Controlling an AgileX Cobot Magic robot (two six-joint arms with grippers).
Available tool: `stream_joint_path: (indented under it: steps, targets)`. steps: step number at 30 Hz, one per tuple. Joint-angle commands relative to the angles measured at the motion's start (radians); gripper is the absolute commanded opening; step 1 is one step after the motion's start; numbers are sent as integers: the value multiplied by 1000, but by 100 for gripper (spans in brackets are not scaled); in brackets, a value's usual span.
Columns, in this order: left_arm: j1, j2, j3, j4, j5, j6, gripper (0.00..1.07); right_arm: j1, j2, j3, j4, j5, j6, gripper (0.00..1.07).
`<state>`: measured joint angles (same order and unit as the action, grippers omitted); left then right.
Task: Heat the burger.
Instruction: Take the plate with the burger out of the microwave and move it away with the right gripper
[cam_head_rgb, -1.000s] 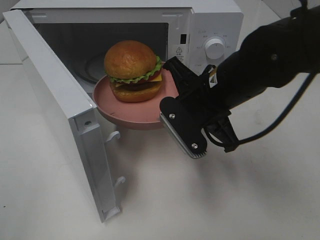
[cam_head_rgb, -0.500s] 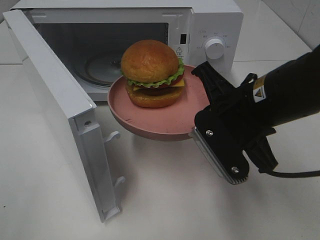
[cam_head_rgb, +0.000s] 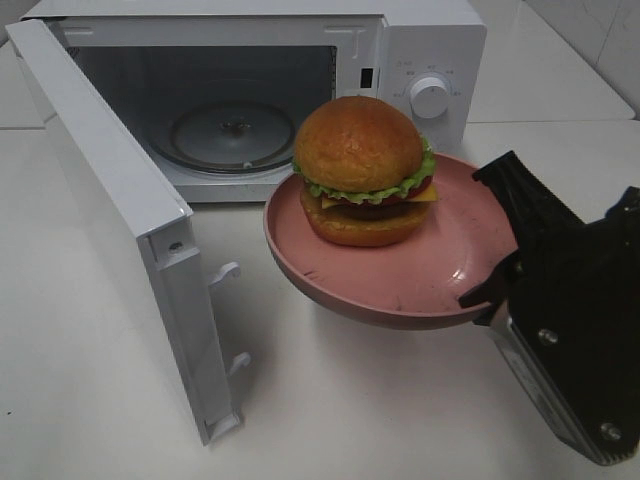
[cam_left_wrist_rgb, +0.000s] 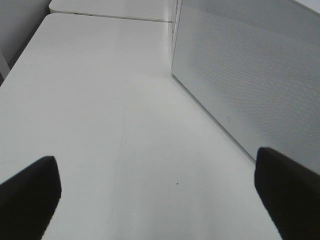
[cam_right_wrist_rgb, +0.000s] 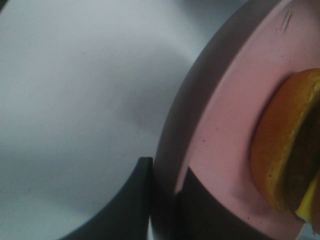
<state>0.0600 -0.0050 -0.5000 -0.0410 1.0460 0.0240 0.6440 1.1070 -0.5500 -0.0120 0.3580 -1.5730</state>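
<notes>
Exterior high view: right gripper (cam_head_rgb: 497, 292) is pinching the near-right rim of the plate (cam_head_rgb: 430, 290), holding it in the air in front of the open microwave (cam_head_rgb: 400, 40). Burger (cam_head_rgb: 364, 170) sits on the plate, left of the gripper. Left gripper (cam_left_wrist_rgb: 157, 192) is spread wide.

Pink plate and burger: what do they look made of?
Pink plate: likely matte plastic or melamine; dull sheen, fine dark scuffs on its surface. Burger: looks like a moulded plastic or rubber replica; bun uniformly glossy, lettuce frill too regular. Neither is certain from looks alone.
</notes>
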Motion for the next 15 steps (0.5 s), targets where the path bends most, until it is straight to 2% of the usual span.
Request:
stream_joint_path:
  steps: [1,15]
  targets:
    - [2,-19,3,-2,-9,-3,98,0,-96,21,-75,-6,59,0]
    - [2,-19,3,-2,-9,-3,98,0,-294,61,-313,177,370,0]
